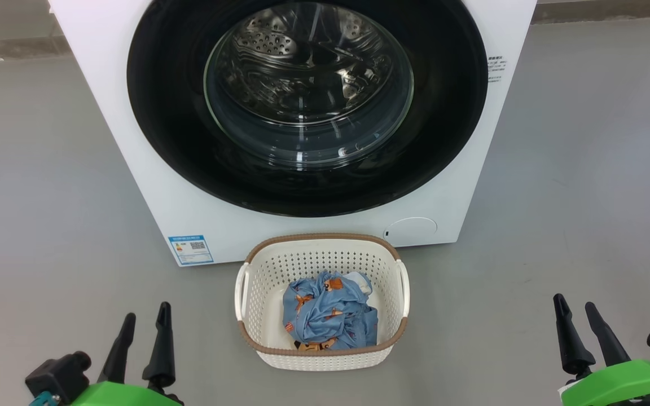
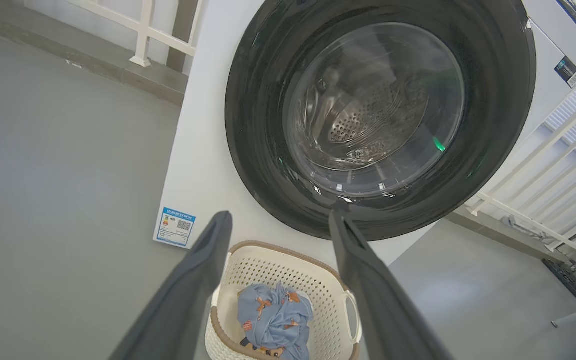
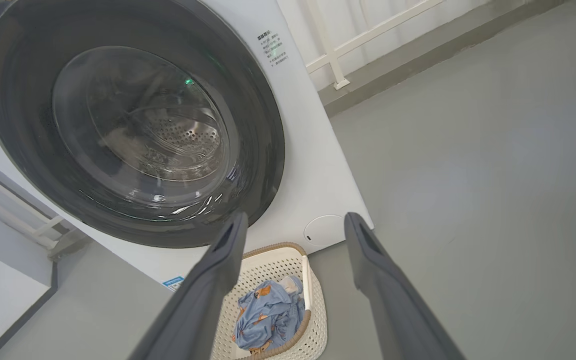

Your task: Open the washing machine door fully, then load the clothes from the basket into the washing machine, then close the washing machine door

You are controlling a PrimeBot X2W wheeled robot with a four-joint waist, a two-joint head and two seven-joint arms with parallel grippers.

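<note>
The white washing machine (image 1: 144, 186) stands ahead with its round black-rimmed door (image 1: 178, 141) closed flat against the front, the steel drum showing through the glass. On the floor before it sits the cream basket (image 1: 325, 361), and the light-blue clothes (image 1: 328, 313) with orange prints lie bunched inside. My left gripper (image 1: 145, 321) is open at the lower left, short of the basket. Over at the lower right my right gripper (image 1: 577, 311) is open too, nothing between its fingers. The wrist views show the door (image 2: 258, 150) (image 3: 18, 150), the basket (image 2: 288, 270) (image 3: 268, 265) and the clothes (image 2: 273, 320) (image 3: 268, 315).
Grey floor (image 1: 48, 225) surrounds the machine on both sides. A white railing (image 2: 543, 165) runs behind the machine, and another railing (image 3: 338, 45) shows on the other side. A blue label (image 1: 190, 250) sits low on the machine front, a round white cover (image 1: 412, 230) at its lower right.
</note>
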